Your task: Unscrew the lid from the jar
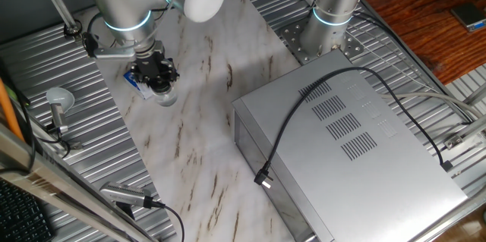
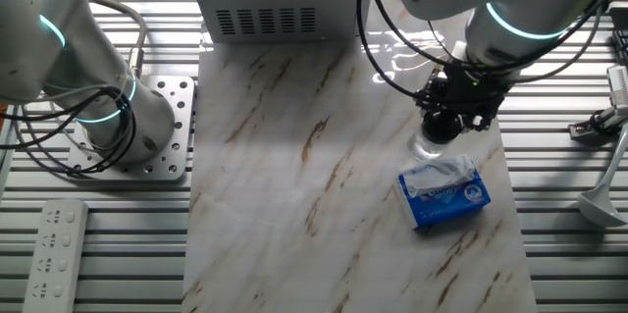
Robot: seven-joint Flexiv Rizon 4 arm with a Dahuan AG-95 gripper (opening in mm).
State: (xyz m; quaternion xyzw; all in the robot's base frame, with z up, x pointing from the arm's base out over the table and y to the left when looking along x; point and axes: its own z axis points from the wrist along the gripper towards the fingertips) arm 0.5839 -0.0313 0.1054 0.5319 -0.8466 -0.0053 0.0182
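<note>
Blue-and-white flat packet (image 2: 444, 193) lies at five o'clock of the small clear cylindrical jar (image 2: 429, 146).
Black two-finger gripper (image 2: 444, 125) sits directly atop the jar, with the lid in view; its grip cannot be told.

Marble-patterned tabletop (image 1: 205, 143) amid ribbed metal surround (image 1: 45, 60).

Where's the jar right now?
The jar stands on the marble tabletop directly under the gripper, beside the blue-and-white packet.

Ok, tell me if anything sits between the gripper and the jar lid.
Nothing visible does. The gripper is directly over the jar, with the lid in view. The blue-and-white packet lies beside the jar, not in between.
</note>
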